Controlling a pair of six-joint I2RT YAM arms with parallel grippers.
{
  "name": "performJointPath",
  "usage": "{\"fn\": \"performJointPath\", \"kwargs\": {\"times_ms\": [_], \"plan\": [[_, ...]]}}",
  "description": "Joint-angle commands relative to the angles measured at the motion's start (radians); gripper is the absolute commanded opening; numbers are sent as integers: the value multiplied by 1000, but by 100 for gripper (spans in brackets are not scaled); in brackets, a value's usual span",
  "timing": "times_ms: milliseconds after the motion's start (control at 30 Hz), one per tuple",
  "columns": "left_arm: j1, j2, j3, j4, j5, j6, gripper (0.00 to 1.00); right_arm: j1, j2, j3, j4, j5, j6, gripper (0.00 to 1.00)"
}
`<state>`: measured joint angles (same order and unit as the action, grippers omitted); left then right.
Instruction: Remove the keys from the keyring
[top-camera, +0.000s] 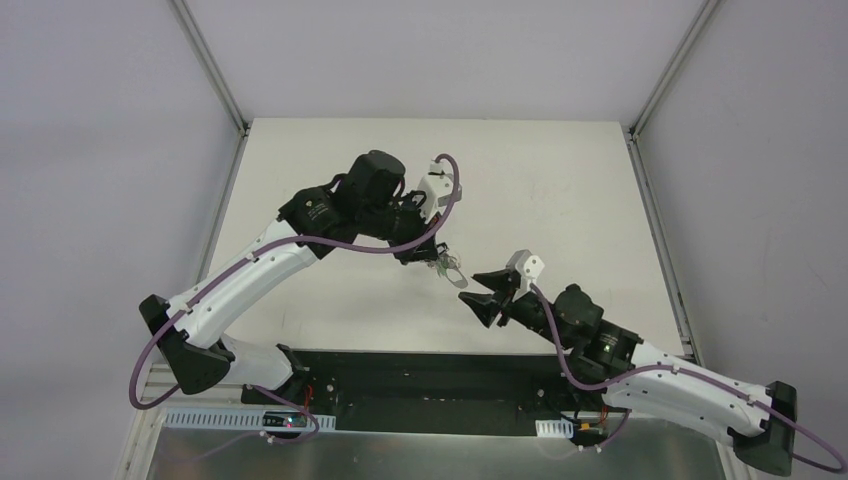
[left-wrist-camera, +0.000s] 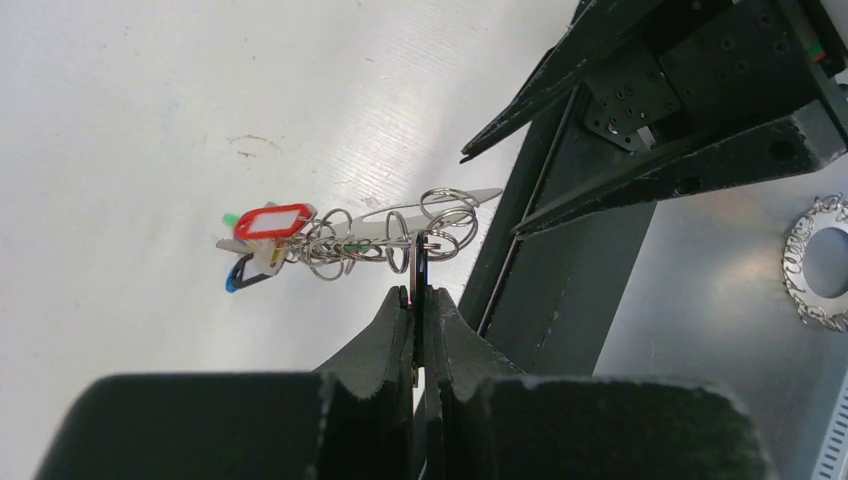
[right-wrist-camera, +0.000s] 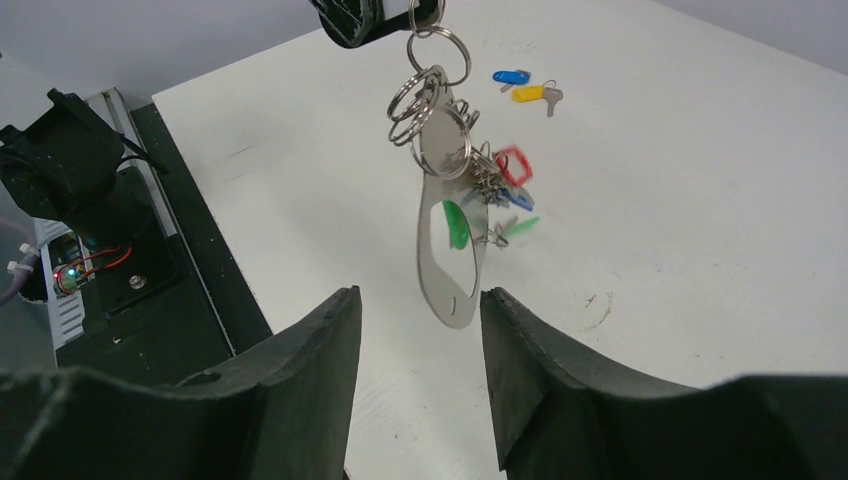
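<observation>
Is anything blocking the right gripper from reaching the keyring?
Nothing visible. The keyring hangs free from the shut left gripper, straight ahead of the open right gripper, its flat metal tag nearest.

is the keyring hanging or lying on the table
Hanging: the left fingers pinch its top, and the keyring dangles above the table.

The keyring (top-camera: 450, 268) is gripped by the left pincer (top-camera: 431, 257); the right pincer (top-camera: 468, 288) is spread open just beside it.
</observation>
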<state>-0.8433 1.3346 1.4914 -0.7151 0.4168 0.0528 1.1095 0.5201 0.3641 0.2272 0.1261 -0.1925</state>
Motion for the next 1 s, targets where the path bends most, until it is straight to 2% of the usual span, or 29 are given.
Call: {"fn": "performJointPath", "kwargs": {"times_ms": [0,233,533,767,967], "plan": [[-5,-51,15,28,91,62,0,-6,4,81,37,-11,-23,51],[-6,-86,-18,28,117,148,0,-24,3,154,38,24,-29,41],[-5,-122,-58,28,178,288,0,-44,34,211,81,-15,-35,40],[-6,-138,-97,28,232,454,0,-82,142,259,97,-34,-45,40],[-6,-130,-123,29,181,552,0,-123,224,271,105,-85,-9,40]]}}
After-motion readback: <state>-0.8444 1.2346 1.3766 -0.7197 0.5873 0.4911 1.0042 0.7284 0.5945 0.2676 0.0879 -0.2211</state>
